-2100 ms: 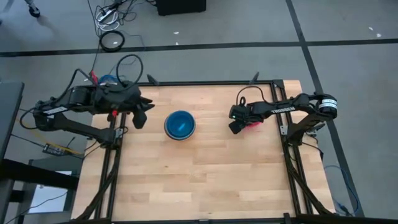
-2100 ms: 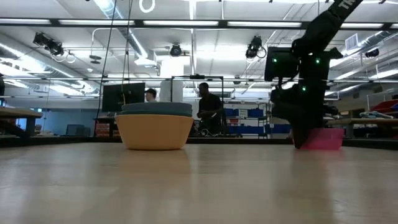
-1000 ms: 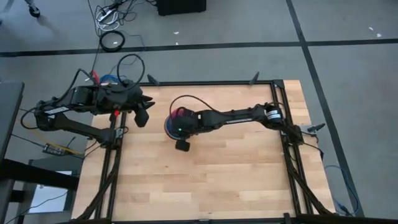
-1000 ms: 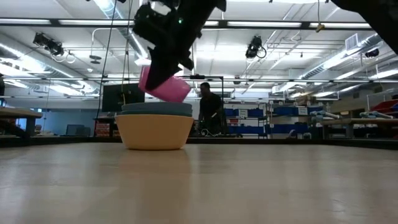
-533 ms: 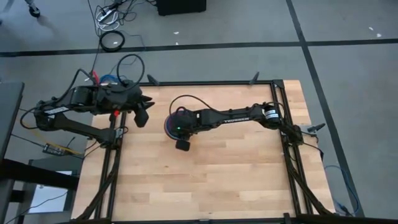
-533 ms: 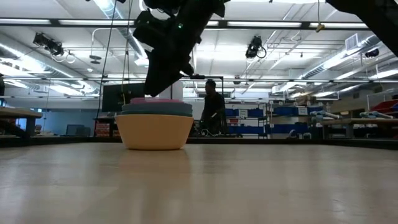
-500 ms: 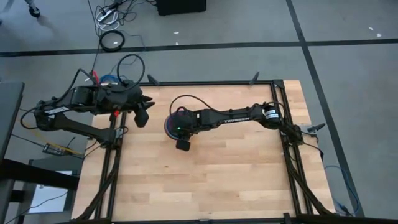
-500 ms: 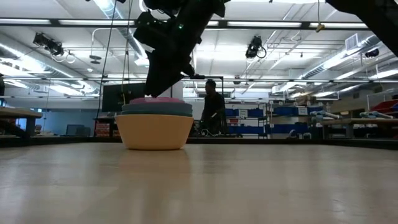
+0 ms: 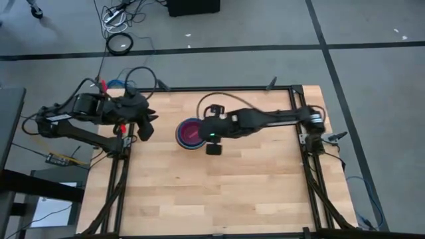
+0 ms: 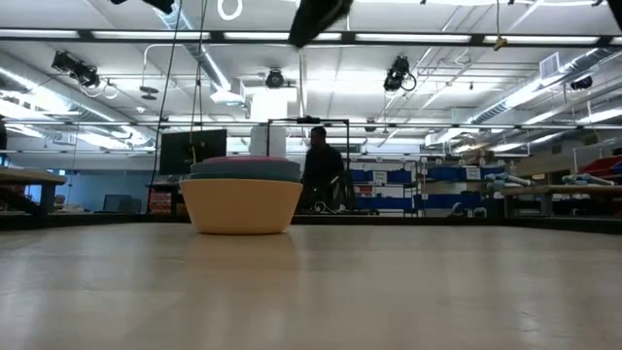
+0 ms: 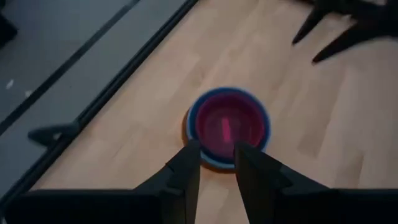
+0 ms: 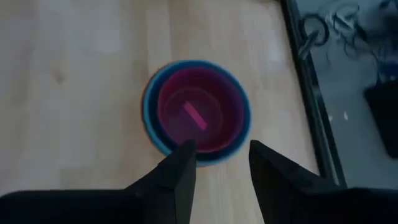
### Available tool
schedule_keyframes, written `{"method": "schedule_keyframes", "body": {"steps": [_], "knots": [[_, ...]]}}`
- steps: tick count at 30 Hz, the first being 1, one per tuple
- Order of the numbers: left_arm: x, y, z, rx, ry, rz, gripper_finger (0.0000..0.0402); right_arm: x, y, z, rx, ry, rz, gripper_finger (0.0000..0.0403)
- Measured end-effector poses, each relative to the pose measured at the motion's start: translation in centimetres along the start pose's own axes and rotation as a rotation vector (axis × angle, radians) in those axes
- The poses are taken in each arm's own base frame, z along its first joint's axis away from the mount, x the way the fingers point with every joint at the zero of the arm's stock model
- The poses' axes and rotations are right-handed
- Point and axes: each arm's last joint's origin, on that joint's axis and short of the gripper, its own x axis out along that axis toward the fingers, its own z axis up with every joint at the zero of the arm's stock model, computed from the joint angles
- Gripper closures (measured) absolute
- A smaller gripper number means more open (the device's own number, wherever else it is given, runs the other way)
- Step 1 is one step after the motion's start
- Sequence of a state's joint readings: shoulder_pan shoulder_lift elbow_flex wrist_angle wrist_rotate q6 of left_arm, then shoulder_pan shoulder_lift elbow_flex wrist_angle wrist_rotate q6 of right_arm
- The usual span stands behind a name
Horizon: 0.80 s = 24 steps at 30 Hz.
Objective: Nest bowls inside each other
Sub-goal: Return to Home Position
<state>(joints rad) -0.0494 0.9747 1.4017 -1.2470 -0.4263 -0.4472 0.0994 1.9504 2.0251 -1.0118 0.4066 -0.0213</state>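
The bowls stand nested in one stack (image 9: 190,133) on the wooden table, left of its middle. The low view shows an orange outer bowl (image 10: 241,209) resting on its base, with blue rims above it. The pink-red bowl (image 12: 198,117) sits innermost, upright. My right gripper (image 12: 219,155) hovers open above the stack's right side and touches nothing. My left gripper (image 11: 214,158) waits open over the table's left edge, pointing toward the stack (image 11: 228,127) and well short of it.
Black frame rails (image 9: 299,143) run along the table's left and right sides, with bare wood on the near half. Cables (image 9: 119,43) lie on the floor beyond the far edge. A person (image 10: 319,177) stands in the room behind the table.
My right gripper held the pink-red bowl tilted above the stack, set it into the stack and let go. It has then risen and now hovers above the stack's right side. The pink-red bowl now sits level inside the blue one.
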Motion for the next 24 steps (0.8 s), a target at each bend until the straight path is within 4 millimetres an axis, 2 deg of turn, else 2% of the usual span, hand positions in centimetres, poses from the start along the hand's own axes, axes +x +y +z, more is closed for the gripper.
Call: {"method": "schedule_keyframes", "body": {"steps": [6,10,13,16,20,24], "knots": [[-0.9,-0.8,0.6,0.083,-0.121,-0.083,0.0296,-8.2,0.6,-0.7,-0.115,-0.120,0.065,0.0268],[-2.5,-1.0,1.8,0.119,-0.327,-0.152,0.0296,-13.9,0.0,-1.6,-0.123,-0.254,0.115,0.0268],[-5.2,-0.1,2.7,0.102,-0.546,-0.264,0.0296,-18.4,-2.1,-2.6,-0.071,-0.394,0.205,0.0269],[-8.2,1.4,2.7,0.114,-0.738,-0.400,0.0296,-23.3,-4.7,-4.1,-0.048,-0.590,0.317,0.0269],[-11.8,4.3,1.2,0.110,-0.919,-0.439,0.0296,-29.4,-8.1,-7.1,-0.065,-0.850,0.369,0.0268],[-14.3,7.2,-1.1,0.114,-1.015,-0.425,0.0296,-33.8,-10.8,-11.2,-0.077,-1.021,0.412,0.0270]]}}
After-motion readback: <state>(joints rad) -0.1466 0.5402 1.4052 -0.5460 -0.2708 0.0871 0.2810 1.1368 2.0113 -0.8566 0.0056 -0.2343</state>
